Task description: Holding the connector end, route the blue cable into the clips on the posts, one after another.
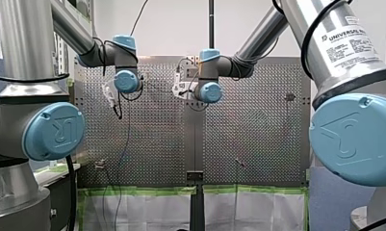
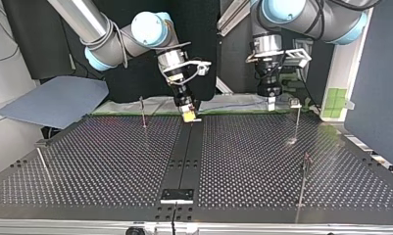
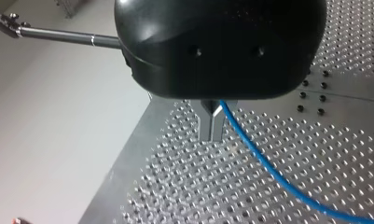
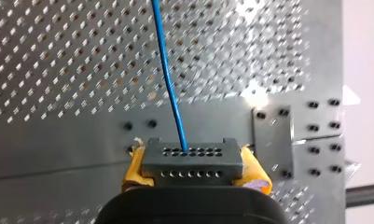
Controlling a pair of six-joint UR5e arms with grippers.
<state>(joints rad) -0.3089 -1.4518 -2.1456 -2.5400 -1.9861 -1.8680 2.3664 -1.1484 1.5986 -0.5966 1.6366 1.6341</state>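
Clamping rigid connector [image 4: 192, 161], right tool [image 4: 194, 171] closed on it, desk [image 2: 110, 161] 12 o'clock, top view; blue cable [image 4: 168, 79] likely light, floppy; left tool [image 3: 211, 126] pinched shut alongside.

In the front view the wall [image 1: 171, 29] behind the perforated table [image 1: 258, 144] is bright and the plate evenly lit. In the top view the table reads dark, with a sheen along its centre strip [image 2: 184, 147]. Ahead of my right gripper [image 4: 194, 163], glare whitens the plate; the black housing of my left gripper [image 3: 212, 128] carries a soft highlight.
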